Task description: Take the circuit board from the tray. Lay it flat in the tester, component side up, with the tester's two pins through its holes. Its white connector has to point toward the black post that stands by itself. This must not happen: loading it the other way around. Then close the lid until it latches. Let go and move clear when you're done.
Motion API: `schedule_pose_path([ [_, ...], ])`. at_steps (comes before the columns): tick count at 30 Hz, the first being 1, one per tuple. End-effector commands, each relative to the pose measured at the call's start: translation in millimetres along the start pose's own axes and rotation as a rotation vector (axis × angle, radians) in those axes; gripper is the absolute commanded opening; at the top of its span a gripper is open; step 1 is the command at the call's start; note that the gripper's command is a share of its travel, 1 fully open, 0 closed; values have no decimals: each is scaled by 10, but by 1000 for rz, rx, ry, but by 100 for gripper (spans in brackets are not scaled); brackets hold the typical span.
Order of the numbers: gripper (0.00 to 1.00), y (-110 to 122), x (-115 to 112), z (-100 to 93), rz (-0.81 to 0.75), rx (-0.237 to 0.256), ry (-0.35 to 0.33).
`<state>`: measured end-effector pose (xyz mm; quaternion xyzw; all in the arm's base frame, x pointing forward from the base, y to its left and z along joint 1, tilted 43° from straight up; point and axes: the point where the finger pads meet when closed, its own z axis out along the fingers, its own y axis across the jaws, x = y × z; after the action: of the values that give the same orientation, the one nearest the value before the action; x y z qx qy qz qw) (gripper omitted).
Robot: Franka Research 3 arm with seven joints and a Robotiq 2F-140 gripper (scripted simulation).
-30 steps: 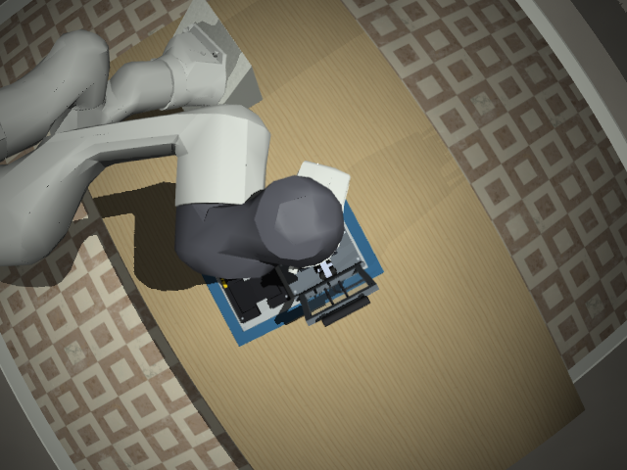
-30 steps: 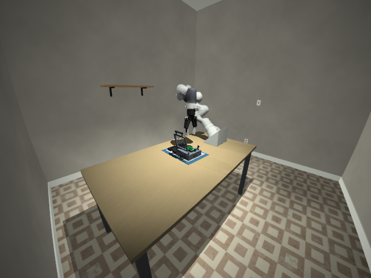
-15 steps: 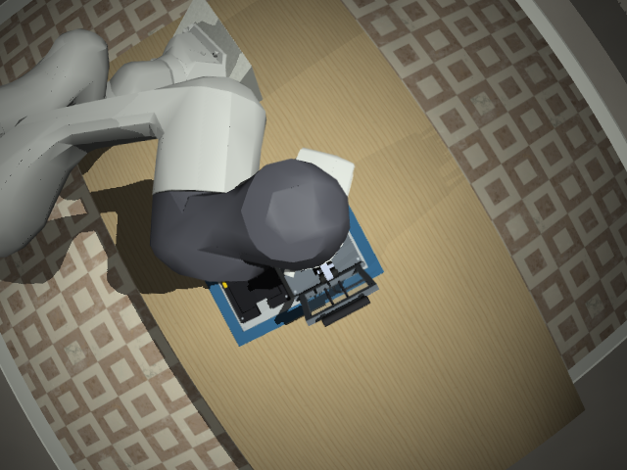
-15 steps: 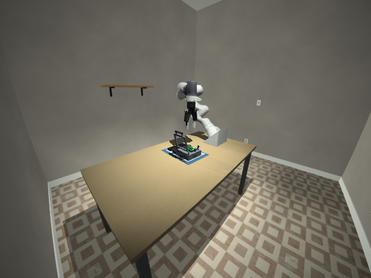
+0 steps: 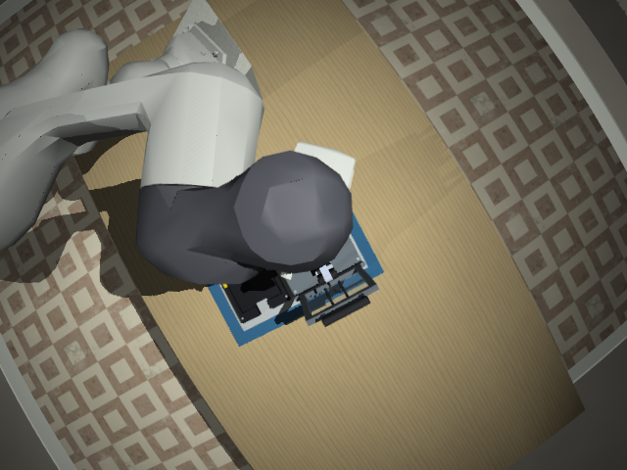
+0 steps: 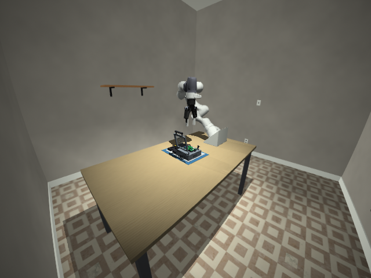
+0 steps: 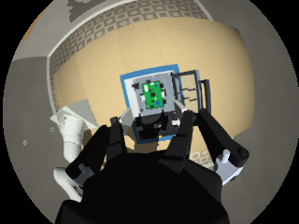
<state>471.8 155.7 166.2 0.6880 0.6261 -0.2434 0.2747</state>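
Note:
The green circuit board [image 7: 152, 95] [image 6: 190, 147] lies flat in the grey tester [image 6: 189, 154] [image 5: 350, 254], on the blue mat [image 5: 373, 263] [image 6: 192, 161] [image 7: 133, 78]. The tester's lid [image 5: 346, 310] [image 6: 178, 132] [image 7: 206, 93] stands open beside the board. The black tray [image 5: 247, 305] sits on the same mat and looks empty. My gripper [image 6: 190, 121] [image 7: 157, 122] is open and empty, hanging high above the tester. In the top view my arm hides the board and most of the tester. I cannot make out the pins, the connector or the post.
The arm's grey base mount [image 6: 218, 137] [image 5: 213, 35] stands at the table's far end behind the mat. A wooden shelf [image 6: 127, 86] hangs on the back wall. The long wooden table [image 6: 144, 191] [image 5: 405, 353] runs toward the near side.

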Motion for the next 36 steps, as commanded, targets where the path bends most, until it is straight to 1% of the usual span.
schedule_pose_path([
  [1,58,-32,-13,-20,-12,8,-8],
  [10,58,-32,-12,-36,-12,8,-8],
  [11,30,-32,-12,-36,-12,8,-8],
  [36,30,-32,-12,-36,-12,8,-8],
])
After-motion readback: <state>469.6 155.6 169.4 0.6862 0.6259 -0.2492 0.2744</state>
